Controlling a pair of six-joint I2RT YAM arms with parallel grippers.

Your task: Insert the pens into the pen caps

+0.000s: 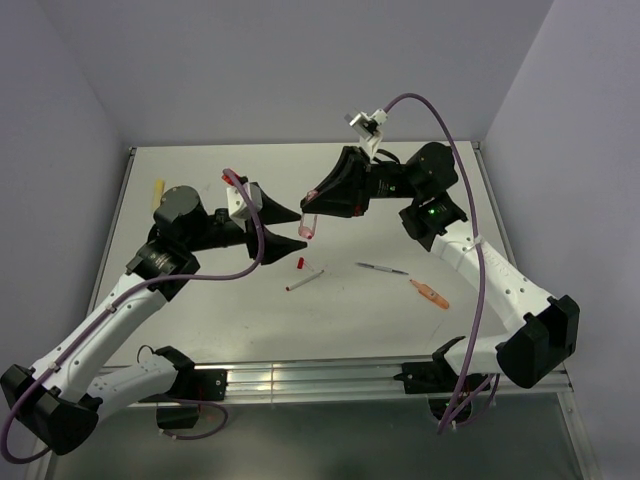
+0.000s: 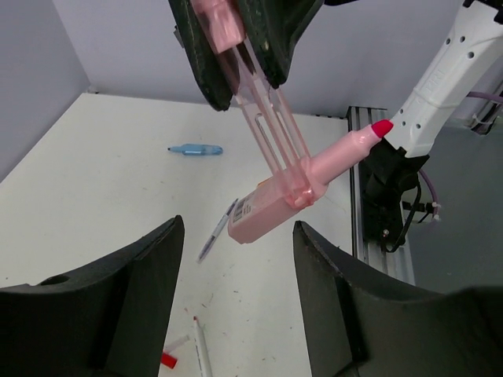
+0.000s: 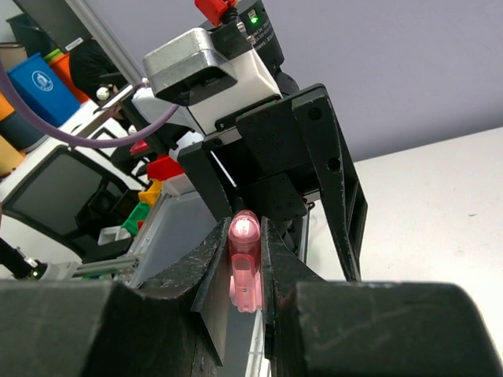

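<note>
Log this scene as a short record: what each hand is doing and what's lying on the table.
right hand: shut on pink clip cap, above the table; pink pen attached to it, red tip bare
left hand: open, empty, facing the pink pen
on table: yellow pen, red cap, white pen, grey pen, orange pen, blue pen

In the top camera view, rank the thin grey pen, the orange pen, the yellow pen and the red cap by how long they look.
1. thin grey pen and orange pen: about alike, too close to rank
2. yellow pen
3. red cap: smallest
</note>
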